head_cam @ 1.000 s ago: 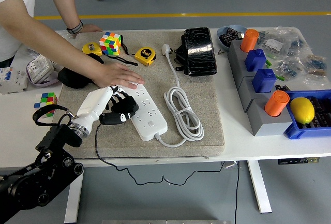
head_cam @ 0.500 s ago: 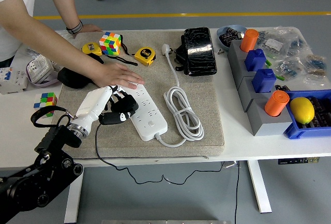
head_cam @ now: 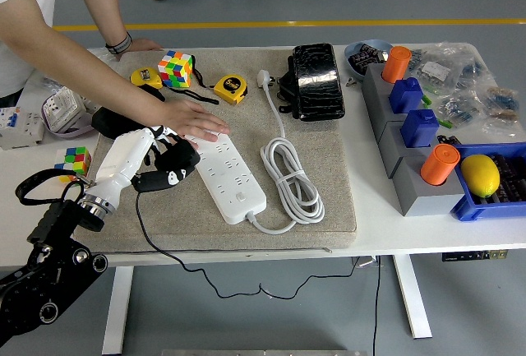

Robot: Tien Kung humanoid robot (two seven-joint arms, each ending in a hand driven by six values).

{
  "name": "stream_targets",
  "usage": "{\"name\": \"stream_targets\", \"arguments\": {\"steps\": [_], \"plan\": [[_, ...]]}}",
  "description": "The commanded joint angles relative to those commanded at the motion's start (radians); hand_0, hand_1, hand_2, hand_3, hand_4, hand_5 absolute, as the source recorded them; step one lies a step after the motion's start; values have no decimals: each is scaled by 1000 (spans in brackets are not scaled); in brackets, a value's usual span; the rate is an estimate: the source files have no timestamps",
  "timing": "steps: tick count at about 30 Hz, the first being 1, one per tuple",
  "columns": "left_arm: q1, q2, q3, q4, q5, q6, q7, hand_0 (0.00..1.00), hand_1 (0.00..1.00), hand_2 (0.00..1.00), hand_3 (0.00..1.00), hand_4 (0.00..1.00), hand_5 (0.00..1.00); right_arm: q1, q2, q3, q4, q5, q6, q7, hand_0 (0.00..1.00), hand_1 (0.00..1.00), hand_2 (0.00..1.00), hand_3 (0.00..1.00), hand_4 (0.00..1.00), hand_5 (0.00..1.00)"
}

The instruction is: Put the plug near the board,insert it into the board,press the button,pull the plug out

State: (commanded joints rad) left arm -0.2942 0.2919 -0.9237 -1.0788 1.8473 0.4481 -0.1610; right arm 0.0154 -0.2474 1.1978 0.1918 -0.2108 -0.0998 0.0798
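A white power strip [head_cam: 233,177] lies slantwise on the grey mat [head_cam: 329,167], its white cable [head_cam: 289,180] coiled to its right. A person's hand [head_cam: 191,117] rests flat on the strip's far end. My left hand [head_cam: 171,161], white forearm and black fingers, sits just left of the strip, curled around a black plug [head_cam: 158,180]. The plug is clear of the strip's sockets, a small gap apart. Its thin black cord [head_cam: 151,239] trails down over the table's front edge. The right arm is out of the picture.
At the back of the mat are a Rubik's cube [head_cam: 176,68], a yellow tape measure [head_cam: 231,89] and a black case [head_cam: 316,80]. A small cube [head_cam: 76,159] lies left of the mat. Grey blocks [head_cam: 411,183] and a blue bin [head_cam: 477,205] with a lemon [head_cam: 481,173] fill the right.
My left hand has drawn back to the left and slightly up with the black plug, off the strip's edge. The person's hand has stayed on the strip.
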Motion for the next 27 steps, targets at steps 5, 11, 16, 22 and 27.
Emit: {"name": "stream_targets", "arguments": {"steps": [5, 11, 16, 22, 27], "plan": [[0, -2, 1, 36, 11, -8, 1, 246, 305, 324, 488, 713, 207, 0, -1, 4, 1, -2, 0, 0, 493, 580, 538, 507, 833, 360], [2, -7, 2, 55, 16, -14, 14, 291, 355, 396, 530, 732, 229, -1, 0, 6, 0, -4, 0, -1, 493, 580, 538, 507, 831, 360], [5, -5, 1, 60, 23, -19, 21, 291, 355, 396, 530, 732, 229, -1, -1, 10, 0, -7, 0, -1, 493, 580, 538, 507, 831, 360], [9, -4, -12, 61, 17, -32, 12, 336, 479, 507, 561, 998, 391, 0, -1, 12, -1, -9, 0, -1, 494, 580, 538, 507, 832, 360], [19, 0, -26, 48, 18, -36, 6, 379, 538, 566, 651, 998, 559, 2, -2, 11, 0, -12, 0, -1, 493, 580, 538, 507, 831, 359]]}}
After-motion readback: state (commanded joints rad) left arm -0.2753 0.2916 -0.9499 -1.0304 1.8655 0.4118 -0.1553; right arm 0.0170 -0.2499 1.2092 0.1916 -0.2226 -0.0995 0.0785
